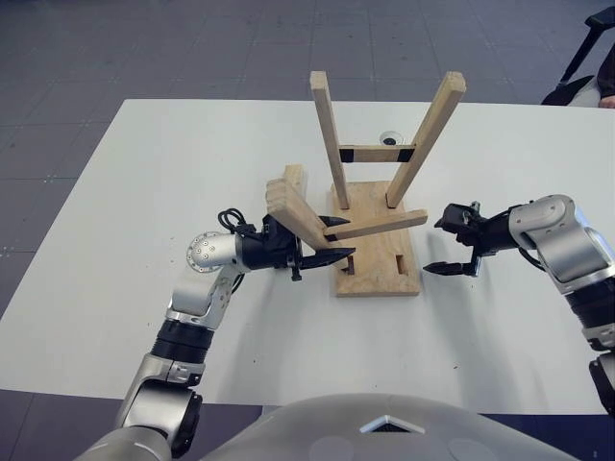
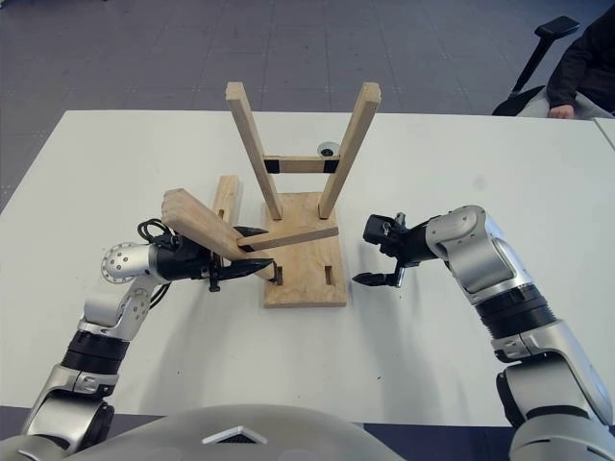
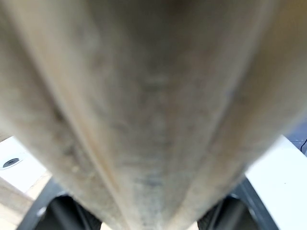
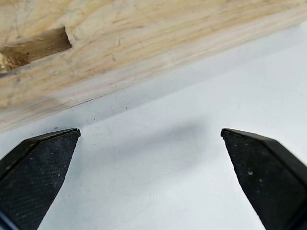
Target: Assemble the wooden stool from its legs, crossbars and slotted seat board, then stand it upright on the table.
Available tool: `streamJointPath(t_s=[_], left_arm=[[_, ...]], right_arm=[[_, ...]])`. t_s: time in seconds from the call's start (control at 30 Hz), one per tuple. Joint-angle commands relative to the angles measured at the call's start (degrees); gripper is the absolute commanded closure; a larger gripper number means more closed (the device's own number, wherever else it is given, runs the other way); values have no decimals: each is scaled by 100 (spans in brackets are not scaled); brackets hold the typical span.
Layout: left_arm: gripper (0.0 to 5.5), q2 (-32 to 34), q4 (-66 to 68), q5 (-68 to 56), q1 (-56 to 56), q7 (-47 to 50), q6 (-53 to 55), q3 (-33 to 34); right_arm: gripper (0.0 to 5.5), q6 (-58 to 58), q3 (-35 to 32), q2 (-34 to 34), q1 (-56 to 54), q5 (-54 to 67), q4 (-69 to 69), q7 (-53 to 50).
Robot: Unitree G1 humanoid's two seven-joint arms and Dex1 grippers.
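The slotted seat board (image 1: pixel 380 274) lies flat at the table's middle. From its far slots rise two legs joined by a black-ended crossbar (image 1: pixel 377 154), both leaning a little. My left gripper (image 1: pixel 333 240) is shut on a second leg frame (image 1: pixel 296 213), held tilted over the board's left edge; its crossbar (image 1: pixel 380 226) reaches right across the board. That wood presses close against the left wrist camera (image 3: pixel 153 115). Right of the board, just above the table, my right gripper (image 1: pixel 439 246) is open and holds nothing. Its fingertips (image 4: pixel 43 158) frame bare table, short of the board's edge (image 4: pixel 120 52) and a slot.
A small round black-and-white object (image 1: pixel 388 137) lies on the white table (image 1: pixel 144 192) behind the standing legs. Two near slots (image 1: pixel 399 259) in the board are open. Bare table spreads left, right and in front. A seated person (image 2: pixel 586 67) is past the far right corner.
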Motion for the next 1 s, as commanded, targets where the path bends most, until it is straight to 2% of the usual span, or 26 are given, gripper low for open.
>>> streamJointPath(t_s=[0.03,0.67,1.0], left_arm=[[345,-185,-256,24,49,134,122,-151],[345,99,471,215,65,-229,-215,-53],[345,224,492,249,-46,-497,-14,-295]], right_arm=[[0,20,-64,21,-21,-37,-47,4],[0,29,-102,89,-69,-16,-115,19],[0,61,-130,158,-101,1,-188,-28]])
